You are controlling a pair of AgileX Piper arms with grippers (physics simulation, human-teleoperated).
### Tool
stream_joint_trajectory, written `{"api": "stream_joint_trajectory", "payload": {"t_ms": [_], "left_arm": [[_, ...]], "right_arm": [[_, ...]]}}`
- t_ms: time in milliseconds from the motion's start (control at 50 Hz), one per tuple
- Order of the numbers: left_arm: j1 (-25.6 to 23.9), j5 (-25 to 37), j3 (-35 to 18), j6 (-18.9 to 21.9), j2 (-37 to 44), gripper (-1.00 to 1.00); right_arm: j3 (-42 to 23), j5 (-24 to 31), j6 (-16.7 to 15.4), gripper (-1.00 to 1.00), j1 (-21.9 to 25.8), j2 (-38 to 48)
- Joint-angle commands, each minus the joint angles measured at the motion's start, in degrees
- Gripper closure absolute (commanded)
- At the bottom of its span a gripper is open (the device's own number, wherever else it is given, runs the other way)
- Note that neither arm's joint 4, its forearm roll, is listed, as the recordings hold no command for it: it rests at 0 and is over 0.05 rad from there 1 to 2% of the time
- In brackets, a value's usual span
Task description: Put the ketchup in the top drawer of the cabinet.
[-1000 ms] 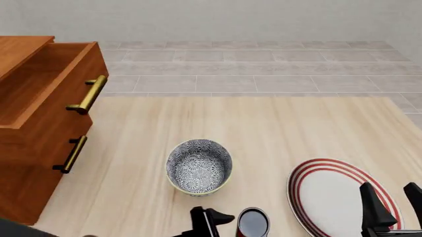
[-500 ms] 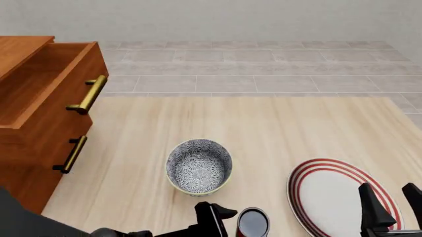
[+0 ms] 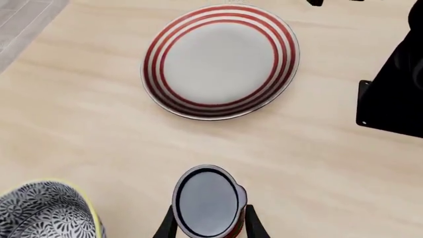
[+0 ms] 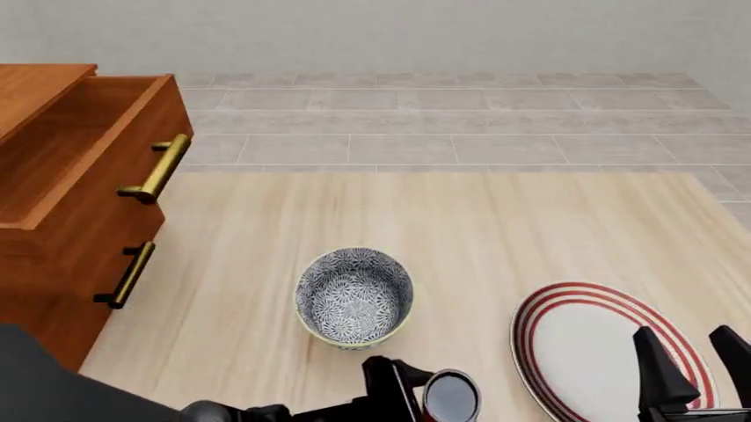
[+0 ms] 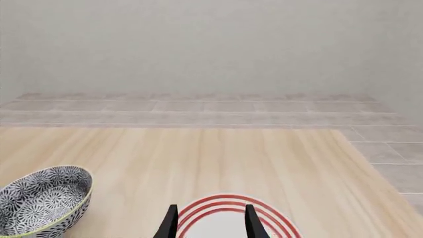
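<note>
- Though cut off by the left edge of the front view, stands at the table's left side: cabinet (image 4: 47, 308), reddish-brown wood, well apart from everything else on the table (image 4: 493, 229).
- Pulled out and showing a bare wooden inside: top drawer (image 4: 105, 189), with its brass bar handle (image 4: 156, 169) facing the table's middle.
- Shut flush beneath it: lower drawer (image 4: 83, 264), with a like handle.
- Enters low from the bottom-left corner of the front view and reaches rightward along the near edge: left arm (image 4: 47, 387), dark.
- Sits upright near the table's middle, a little toward the near edge: patterned grey bowl (image 4: 353, 297) with a yellowish rim.
- Spread wide, one finger (image 3: 166, 225) on each side of the bottle, just beside or touching its sides; cannot tell whether pressing: left gripper (image 3: 209, 229).
- Stands upright on the table at the near edge, between bowl and plate, dark round end up, red body showing below it; far from the open drawer: ketchup (image 3: 206, 201).
- Lies flat to the right of the bottle, apart from it: white plate (image 4: 575, 352) with red rings.
- Hangs above the plate's right part, fingers parted with nothing between them: right gripper (image 4: 695, 360).
</note>
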Motion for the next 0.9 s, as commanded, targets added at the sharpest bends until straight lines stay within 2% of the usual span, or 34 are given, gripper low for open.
{"api": "stream_joint_trajectory", "payload": {"t_ms": [20, 180, 200, 500, 560, 600, 620, 660, 760, 900], "left_arm": [[0.0, 1.1, -1.5, 0.1, 0.4, -1.0], [0.3, 1.9, -1.8, -0.3, -0.7, -1.0], [0.6, 1.6, -1.5, -0.2, -1.1, 1.0], [0.9, 3.1, -0.8, -0.4, -4.0, 1.0], [1.3, 5.6, -1.2, -1.6, -5.1, 1.0], [1.5, 5.1, -0.5, -0.2, -5.9, 1.0], [1.3, 5.5, 0.0, 0.5, -7.1, 1.0], [1.0, 9.5, -0.1, -0.9, -11.9, 1.0], [4.7, 15.3, 0.9, -2.0, -21.6, 1.0], [4.3, 20.1, 1.3, -2.3, -29.1, 1.0]], "right_arm": [[0.0, -0.2, 0.0, -1.0, 0.4, 0.6], [0.0, -0.3, 0.0, -1.0, 0.4, 0.7], [0.0, -0.3, 0.0, -1.0, 0.4, 0.7], [0.0, -0.4, 0.0, -1.0, 0.5, 0.8], [0.0, -0.2, 0.0, -1.0, 0.3, 0.5], [0.0, 0.0, 0.0, -1.0, 0.3, 0.4], [0.0, 0.2, 0.0, -1.0, 0.3, 0.2], [0.0, 0.2, 0.0, -1.0, 0.1, 0.1], [0.0, 0.2, 0.7, -1.0, -0.1, -0.1], [0.0, 0.5, 0.9, -1.0, -0.1, -0.5]]}}
